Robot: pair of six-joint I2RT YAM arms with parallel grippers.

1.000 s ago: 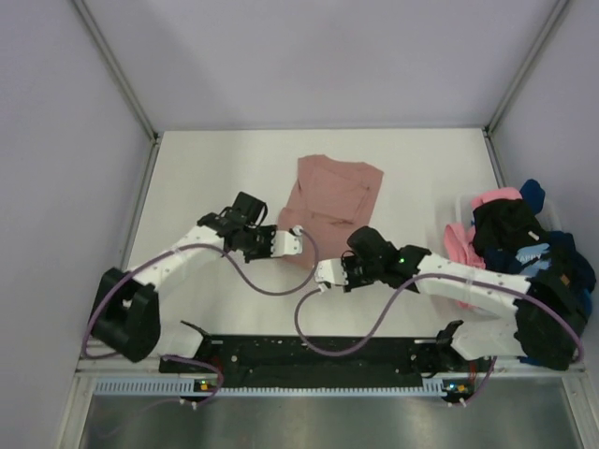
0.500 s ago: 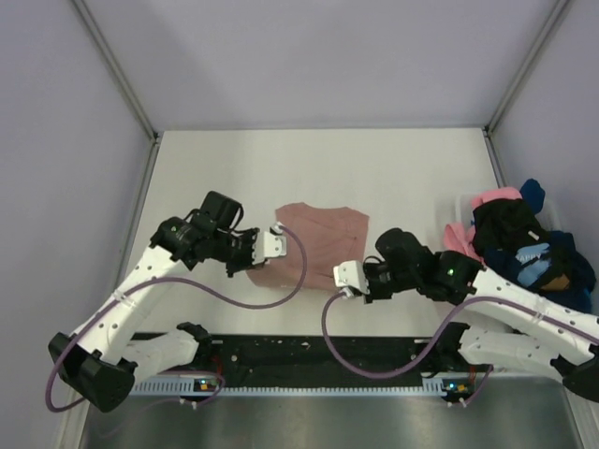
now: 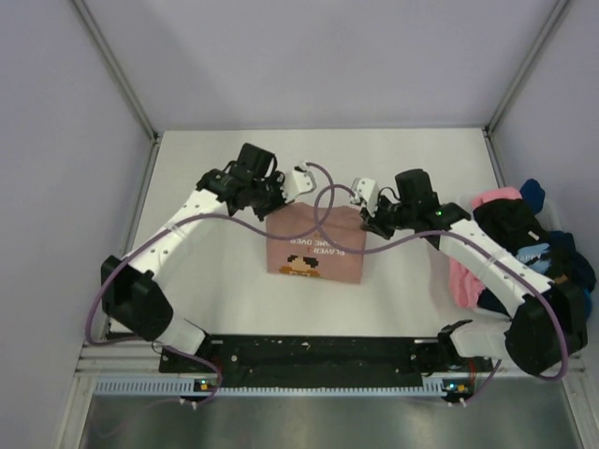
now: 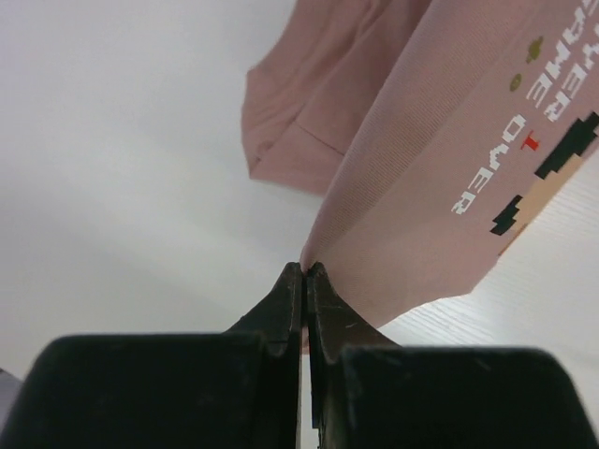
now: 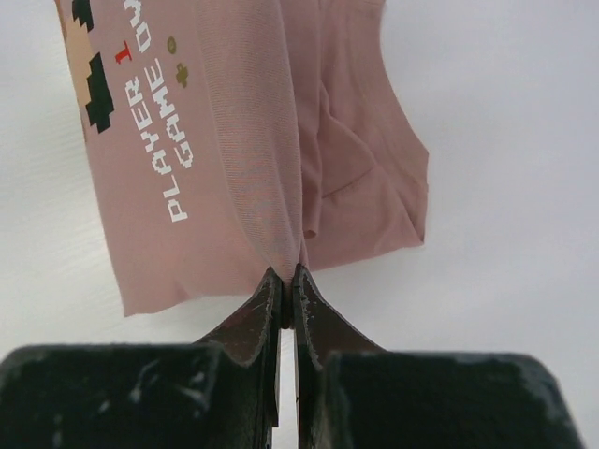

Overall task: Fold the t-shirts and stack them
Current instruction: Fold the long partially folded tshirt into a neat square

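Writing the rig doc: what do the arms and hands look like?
The left arm and right arm have white links, black joints and bases. A purple cable trails each. The left hand and right hand each have two black tapered fingers.

Dusty-pink t-shirt (image 3: 342, 264), white lettering (image 3: 315, 249), seemingly brown pixel figure (image 3: 301, 266)

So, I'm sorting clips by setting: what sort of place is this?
Likely a robot lab test cell, not a home: a white table boxed in by plain walls and metal struts, with a pile of t-shirts staged at its right.
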